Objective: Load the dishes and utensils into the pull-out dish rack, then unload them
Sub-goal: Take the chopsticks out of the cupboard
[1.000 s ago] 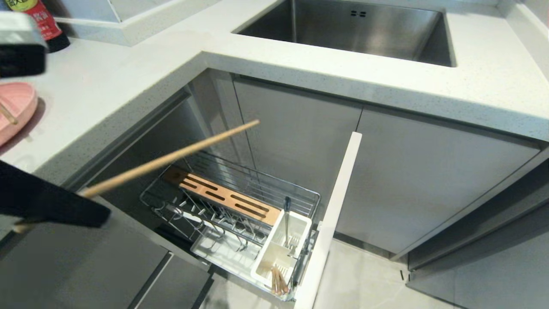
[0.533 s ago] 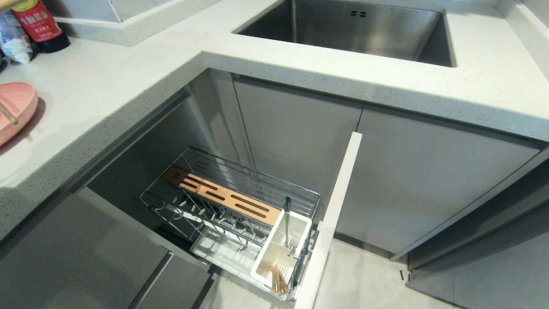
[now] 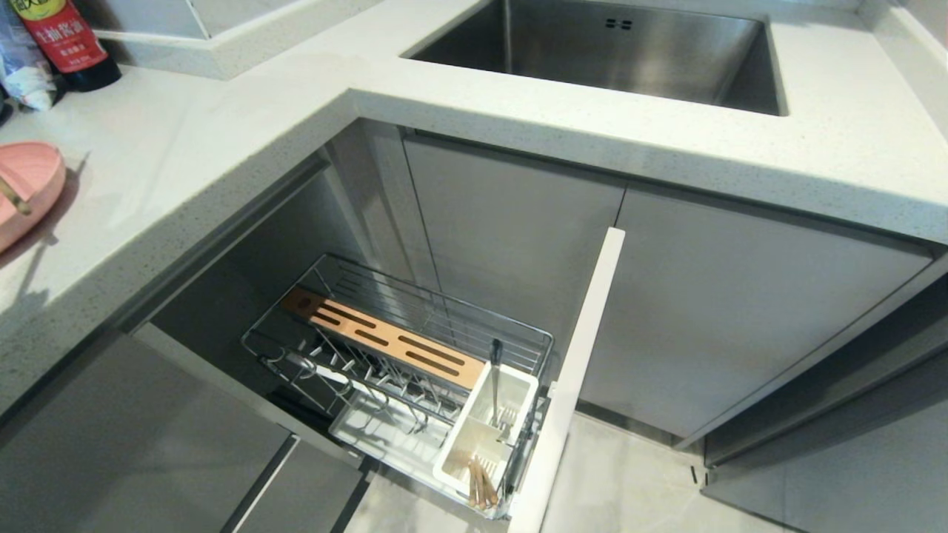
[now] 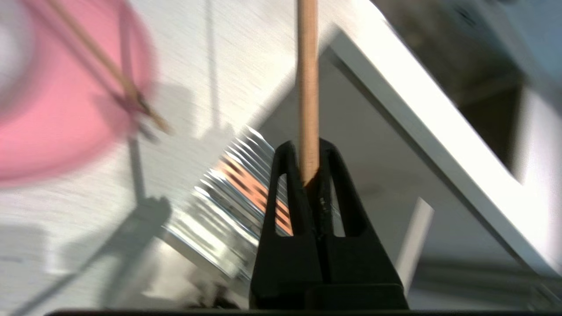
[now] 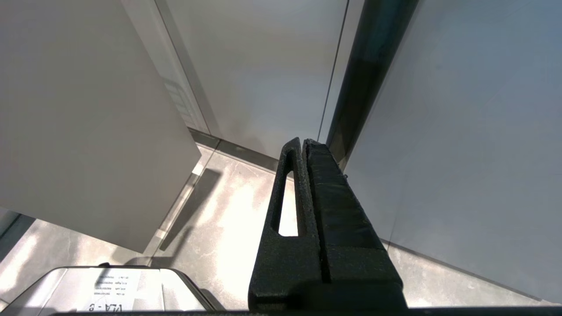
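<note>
One light wooden chopstick (image 4: 307, 87) clamped in my left end effector (image 4: 308, 175), now swung off toward the pink plate (image 3: 26, 185); unloading's underway.

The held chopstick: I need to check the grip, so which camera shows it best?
The left wrist view. There the chopstick stands pinched in the left gripper, above the counter near the pink plate. The head view shows neither it nor that gripper. The right wrist view shows only the right gripper, parked beside cabinet doors.

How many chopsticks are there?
2 for sure: one chopstick clamped in the left gripper, another chopstick lying on the pink plate. Wooden sticks in the caddy may be more.
</note>
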Controlling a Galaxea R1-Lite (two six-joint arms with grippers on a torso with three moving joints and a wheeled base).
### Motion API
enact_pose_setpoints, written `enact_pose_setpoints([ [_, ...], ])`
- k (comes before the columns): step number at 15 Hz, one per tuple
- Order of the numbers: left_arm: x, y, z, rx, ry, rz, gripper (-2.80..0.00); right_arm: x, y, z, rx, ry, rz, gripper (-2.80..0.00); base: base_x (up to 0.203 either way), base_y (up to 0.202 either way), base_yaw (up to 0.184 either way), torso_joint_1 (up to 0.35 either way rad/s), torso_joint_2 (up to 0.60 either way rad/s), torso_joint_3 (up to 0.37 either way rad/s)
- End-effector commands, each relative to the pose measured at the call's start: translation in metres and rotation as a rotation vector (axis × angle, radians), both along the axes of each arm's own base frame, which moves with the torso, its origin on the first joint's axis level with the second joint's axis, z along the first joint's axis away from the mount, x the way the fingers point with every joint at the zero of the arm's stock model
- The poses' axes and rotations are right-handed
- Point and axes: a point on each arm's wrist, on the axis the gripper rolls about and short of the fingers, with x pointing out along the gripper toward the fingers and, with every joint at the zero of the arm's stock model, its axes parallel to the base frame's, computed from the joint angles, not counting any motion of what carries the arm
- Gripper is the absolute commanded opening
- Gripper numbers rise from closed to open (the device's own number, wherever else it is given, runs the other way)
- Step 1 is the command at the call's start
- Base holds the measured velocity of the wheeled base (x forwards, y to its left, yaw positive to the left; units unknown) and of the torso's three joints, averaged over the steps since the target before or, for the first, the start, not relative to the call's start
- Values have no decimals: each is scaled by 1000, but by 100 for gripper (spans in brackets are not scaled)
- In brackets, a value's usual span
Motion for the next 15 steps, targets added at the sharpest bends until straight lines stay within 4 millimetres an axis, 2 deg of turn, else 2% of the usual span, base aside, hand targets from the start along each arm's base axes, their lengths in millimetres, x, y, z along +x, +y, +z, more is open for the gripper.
enact_pose_setpoints([
  [1, 12, 6, -2, 35, 36, 166, -280, 0, 0, 0, 0, -1, 0, -280, 0, 0, 0, 0, 0, 0],
  [6, 45, 11, -14, 145, 181, 444, -280, 0, 0, 0, 0, 0, 0, -280, 0, 0, 0, 0, 0, 0],
  [10, 69, 6, -31, 206, 315, 426, -280, 0, 0, 0, 0, 0, 0, -280, 0, 0, 0, 0, 0, 0],
  [15, 82, 7, -44, 267, 447, 486, -280, 0, 0, 0, 0, 0, 0, -280, 0, 0, 0, 0, 0, 0],
])
